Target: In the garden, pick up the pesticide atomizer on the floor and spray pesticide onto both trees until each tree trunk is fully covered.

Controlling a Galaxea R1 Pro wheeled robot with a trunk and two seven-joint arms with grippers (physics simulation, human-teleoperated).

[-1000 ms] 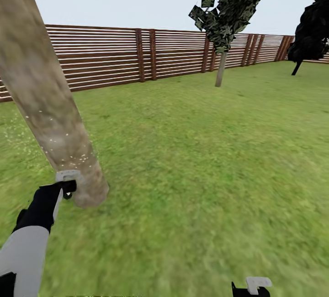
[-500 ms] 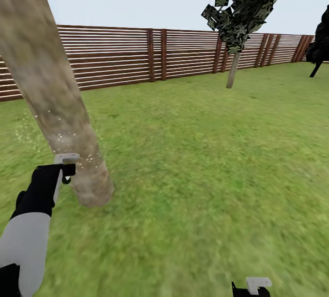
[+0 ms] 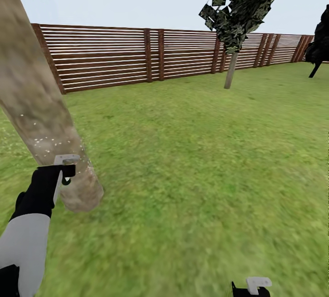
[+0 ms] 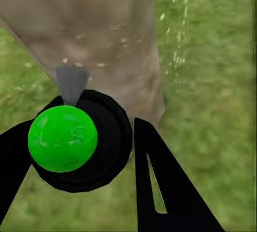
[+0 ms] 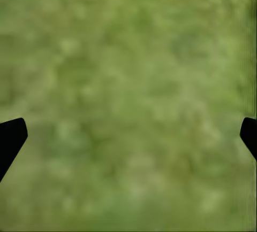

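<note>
Since half a second ago the whole view has swung, so the thick tree trunk [image 3: 43,119] sits further left. At lower left, the left gripper [image 3: 64,169] has its fingers closed on the pesticide atomizer [image 4: 80,138], round and bright green on top, just beside the rough grey-brown bark. White pesticide specks [image 3: 45,142] dot it. At the bottom edge, the right gripper [image 5: 128,136] is spread open over blurry grass [image 3: 196,160]. Far back stand one slatted brown fence [image 3: 119,57] and two smaller trees.

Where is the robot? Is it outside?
Yes, it looks like a fenced garden: green grass all over, a brown slatted wooden fence behind, a thick tree trunk close by, and open sky.
</note>
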